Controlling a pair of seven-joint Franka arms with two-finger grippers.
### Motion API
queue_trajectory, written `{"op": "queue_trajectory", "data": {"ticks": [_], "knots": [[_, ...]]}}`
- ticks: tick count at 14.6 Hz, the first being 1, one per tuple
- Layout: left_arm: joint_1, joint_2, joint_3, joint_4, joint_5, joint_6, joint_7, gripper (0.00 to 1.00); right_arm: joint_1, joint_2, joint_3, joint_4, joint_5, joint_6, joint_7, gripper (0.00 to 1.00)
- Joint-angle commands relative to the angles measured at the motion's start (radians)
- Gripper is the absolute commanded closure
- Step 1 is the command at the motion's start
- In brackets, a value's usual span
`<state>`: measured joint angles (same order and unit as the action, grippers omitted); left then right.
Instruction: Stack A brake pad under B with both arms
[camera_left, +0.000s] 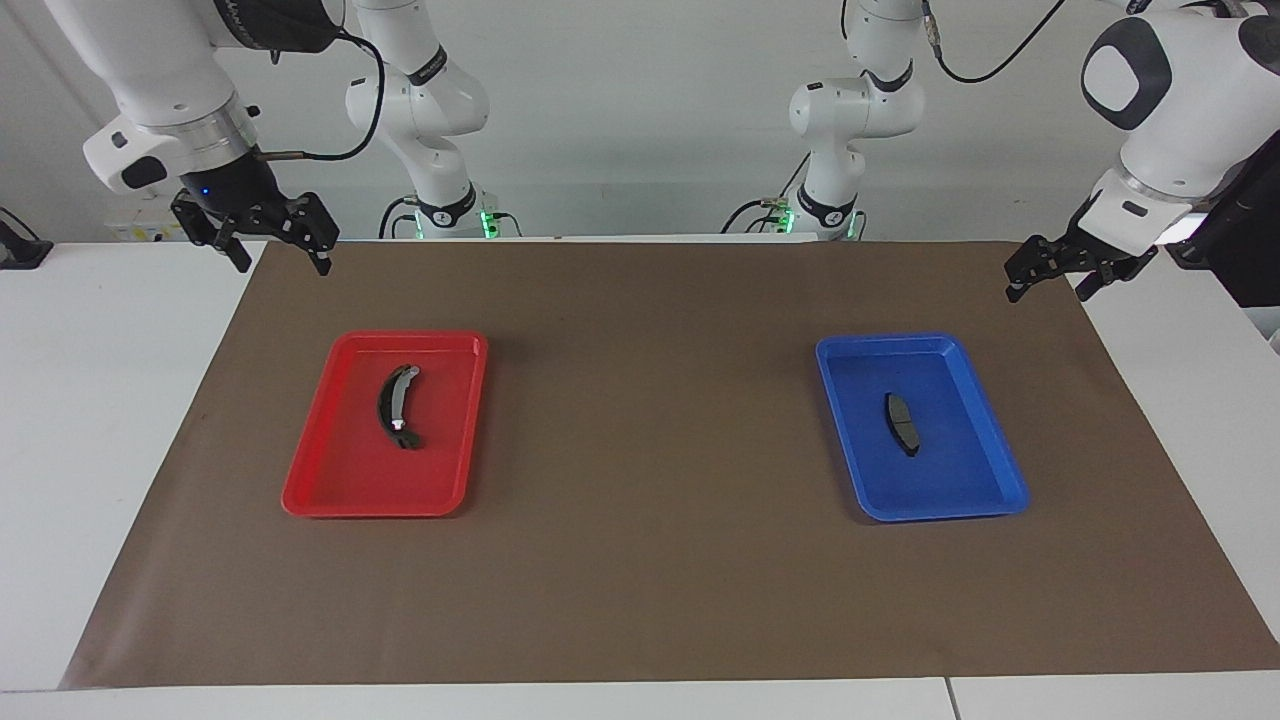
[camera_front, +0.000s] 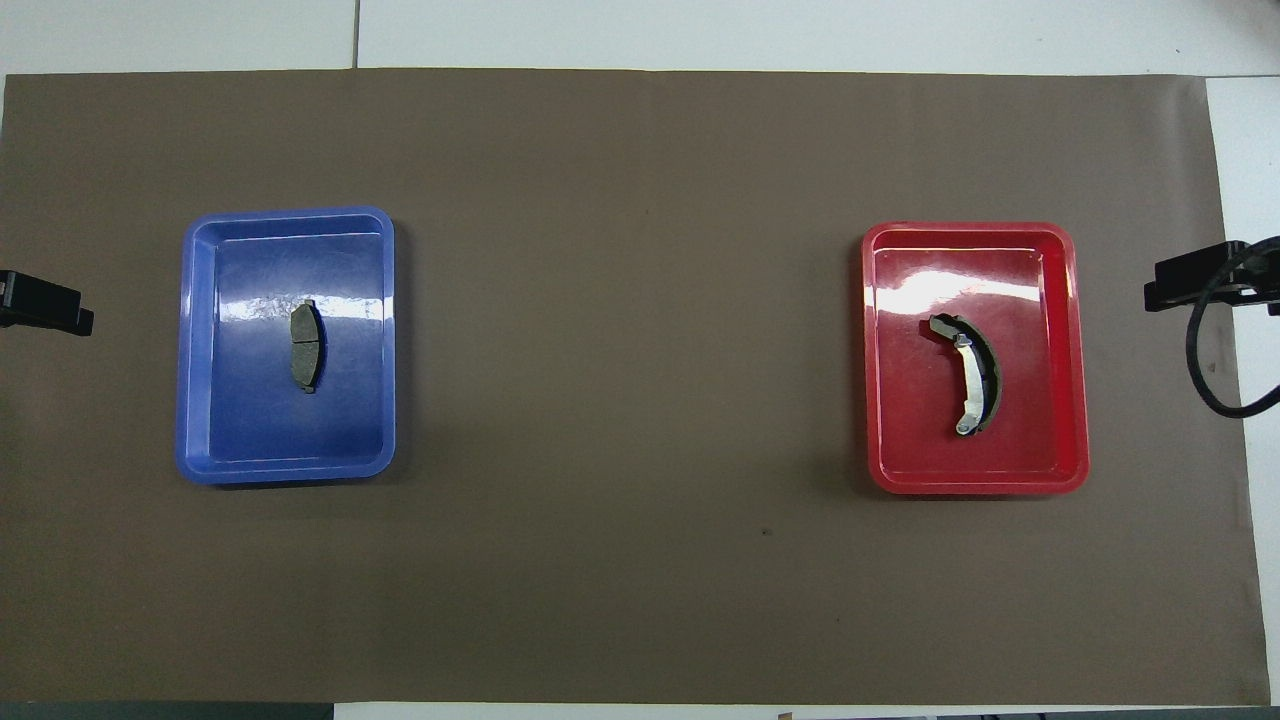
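Note:
The A brake pad (camera_left: 902, 423), short, flat and dark grey, lies in the blue tray (camera_left: 975, 495) toward the left arm's end; it also shows in the overhead view (camera_front: 307, 345). B (camera_left: 396, 407), the long curved black shoe with a silvery rim, lies in the red tray (camera_left: 330, 490) toward the right arm's end, and shows from above (camera_front: 970, 373). My left gripper (camera_left: 1048, 292) hangs open and empty over the mat's edge, beside the blue tray. My right gripper (camera_left: 282, 266) hangs open and empty over the mat's edge, beside the red tray.
A brown mat (camera_left: 650, 450) covers the white table (camera_left: 90, 400). The blue tray (camera_front: 200, 400) and red tray (camera_front: 1075, 400) stand wide apart with bare mat between them. Only the tips of the left gripper (camera_front: 45, 305) and right gripper (camera_front: 1195, 280) show from above.

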<state>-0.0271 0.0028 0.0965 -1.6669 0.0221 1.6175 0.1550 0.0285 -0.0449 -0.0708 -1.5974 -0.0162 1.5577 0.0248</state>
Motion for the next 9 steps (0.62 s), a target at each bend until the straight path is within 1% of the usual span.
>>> {"op": "queue_trajectory", "data": {"ticks": [1, 6, 9], "knots": [[0.006, -0.024, -0.004, -0.025, 0.010, 0.019, 0.006, 0.01, -0.010, -0.007, 0.006, -0.015, 0.005, 0.002, -0.003, 0.01], [0.006, -0.024, -0.004, -0.025, 0.010, 0.019, 0.006, 0.01, -0.010, -0.007, 0.008, -0.016, 0.005, 0.001, -0.003, 0.01], [0.007, -0.024, -0.004, -0.025, 0.010, 0.019, 0.006, 0.01, -0.010, -0.018, 0.008, -0.035, 0.005, 0.002, -0.003, 0.01]]}}
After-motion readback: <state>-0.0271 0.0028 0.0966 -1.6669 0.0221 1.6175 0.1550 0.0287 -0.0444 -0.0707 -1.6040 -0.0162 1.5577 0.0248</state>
